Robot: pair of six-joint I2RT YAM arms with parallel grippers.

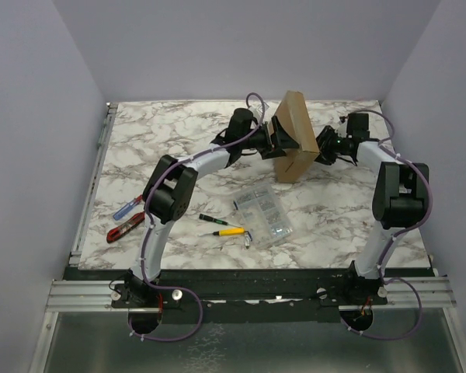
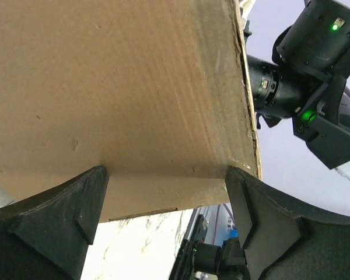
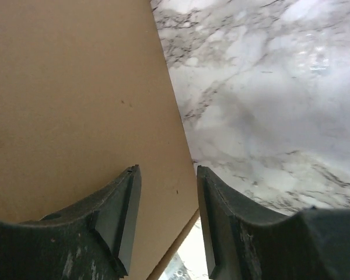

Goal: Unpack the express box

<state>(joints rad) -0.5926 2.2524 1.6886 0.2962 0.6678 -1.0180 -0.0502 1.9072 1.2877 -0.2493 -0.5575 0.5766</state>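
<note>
Marble-patterned table (image 1: 140, 140) with the brown express box (image 1: 293, 144) stood on edge between two robot arms. Cardboard spans the widely spread jaws of the left gripper (image 2: 166, 175), though whether they press on it cannot be told. The right gripper (image 3: 166, 175) is half open, the box's edge loose between its jaws, so the poorly held box could topple.

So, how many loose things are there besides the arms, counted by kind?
Cardboard box: 1
Clear plastic case: 1
Hand tools: 4 (blue handle, red handle, green handle, yellow handle)
Total: 6
Not counted: a tiny grey piece by the case, too small to name.
</note>
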